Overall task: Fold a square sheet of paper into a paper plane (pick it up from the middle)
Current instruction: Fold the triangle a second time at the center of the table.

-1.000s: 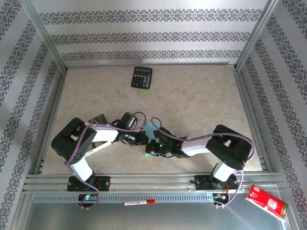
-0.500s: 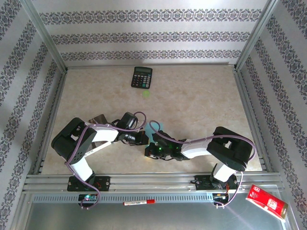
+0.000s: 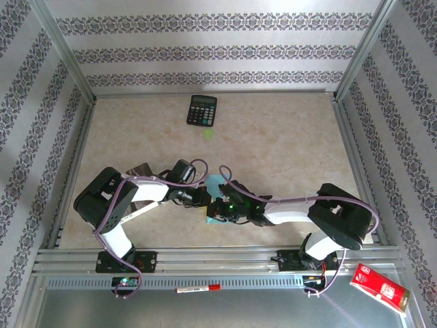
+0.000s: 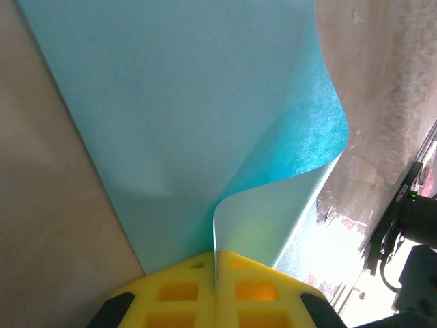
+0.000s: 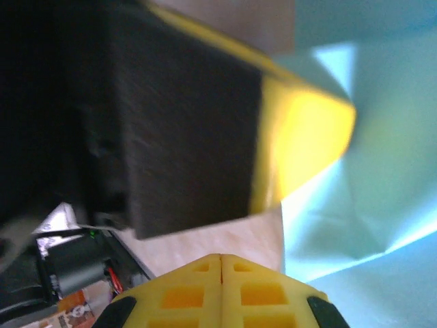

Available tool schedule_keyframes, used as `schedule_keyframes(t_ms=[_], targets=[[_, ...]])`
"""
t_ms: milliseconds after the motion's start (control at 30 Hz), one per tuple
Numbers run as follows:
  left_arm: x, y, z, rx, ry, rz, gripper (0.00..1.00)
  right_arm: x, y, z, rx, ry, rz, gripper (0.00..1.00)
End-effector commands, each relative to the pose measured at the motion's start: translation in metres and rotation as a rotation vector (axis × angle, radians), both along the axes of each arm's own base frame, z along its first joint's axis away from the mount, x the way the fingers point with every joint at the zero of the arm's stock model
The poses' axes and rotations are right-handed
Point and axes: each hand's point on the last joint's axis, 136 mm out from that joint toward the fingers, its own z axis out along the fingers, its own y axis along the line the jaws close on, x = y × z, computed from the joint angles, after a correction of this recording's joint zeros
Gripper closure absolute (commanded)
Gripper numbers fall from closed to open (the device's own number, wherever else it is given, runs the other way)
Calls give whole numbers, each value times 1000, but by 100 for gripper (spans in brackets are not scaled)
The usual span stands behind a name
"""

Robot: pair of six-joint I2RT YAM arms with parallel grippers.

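Motion is showing mainly in the right arm, nearest the tabletop's front edge: its elbow is swinging outward to the right while its wrist is staying low at the centre. The right pincer (image 3: 222, 208) is staying fully closed, and I cannot tell whether any paper is caught in it. Just beside it, the left pincer (image 4: 216, 254) is not shifting; it is clamping one edge of the square sheet of paper (image 4: 191, 102), which is curling up from the tabletop (image 3: 287, 150) and already carrying creases. More cyan is now peeking out on both sides of the wrists, so a fold is probably being pressed or adjusted, with the dart far from finished. Farther back, the calculator (image 3: 202, 109) is sitting untouched.
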Motion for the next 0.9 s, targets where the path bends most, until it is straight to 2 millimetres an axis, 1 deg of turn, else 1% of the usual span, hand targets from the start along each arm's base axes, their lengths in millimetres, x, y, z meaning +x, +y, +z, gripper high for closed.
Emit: schedule_keyframes(t_ms=[0, 67, 267, 367, 467, 733, 867], targets=[[-22, 38, -59, 237, 96, 40, 100, 7, -6, -1, -20, -31, -8, 100], [-22, 37, -59, 236, 98, 40, 100, 11, -7, -6, -33, -22, -19, 100], [-21, 36, -58, 234, 95, 38, 100, 12, -6, -24, -72, -5, -14, 100], [-20, 35, -58, 234, 98, 36, 100, 11, -8, -35, -93, 13, -14, 100], [-18, 35, -56, 234, 94, 34, 100, 4, -11, -43, -102, 36, -15, 100], [-19, 38, -59, 251, 96, 38, 100, -18, -16, -47, -121, 68, 5, 100], [-20, 39, -60, 260, 97, 39, 100, -27, -13, -44, -121, 75, 31, 100]])
